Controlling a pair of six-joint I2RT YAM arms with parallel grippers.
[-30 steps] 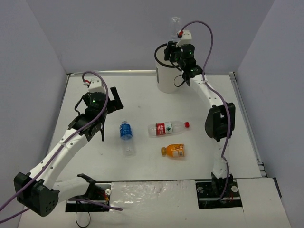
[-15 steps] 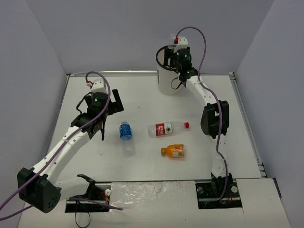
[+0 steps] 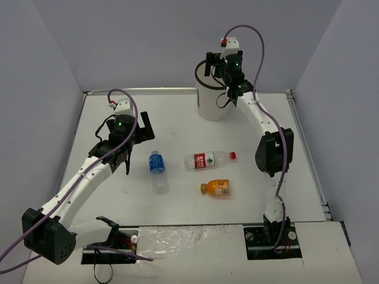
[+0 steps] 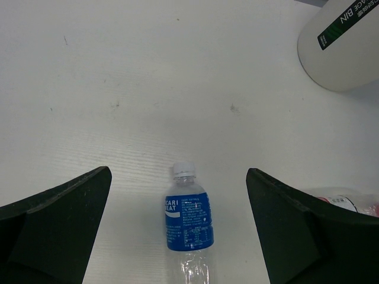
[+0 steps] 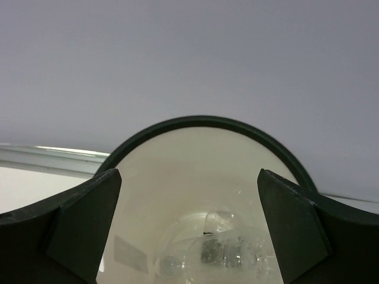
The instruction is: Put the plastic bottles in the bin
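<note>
1. The bin (image 3: 212, 102) stands at the far edge of the table, right of centre. Clear bottle plastic (image 5: 220, 247) lies at its bottom; I cannot tell how many bottles.
2. My right claw (image 5: 189, 174) hangs over the bin's mouth, spread wide and empty.
3. My left claw (image 4: 177, 173) hovers on the left, wide apart, gripping nothing.
4. The red-label bottle (image 3: 208, 160) lies mid-table, cap pointing right.
5. The blue-label bottle (image 3: 157, 170) lies left of it, beside my left claw, cap pointing far.
6. The orange bottle (image 3: 216, 189) lies just nearer than the red-label one.

A bottle (image 3: 157, 170) lies left of a second (image 3: 208, 159), a third (image 3: 216, 189) before that; the bin (image 3: 212, 107) behind seemingly holds another (image 5: 207, 248).
</note>
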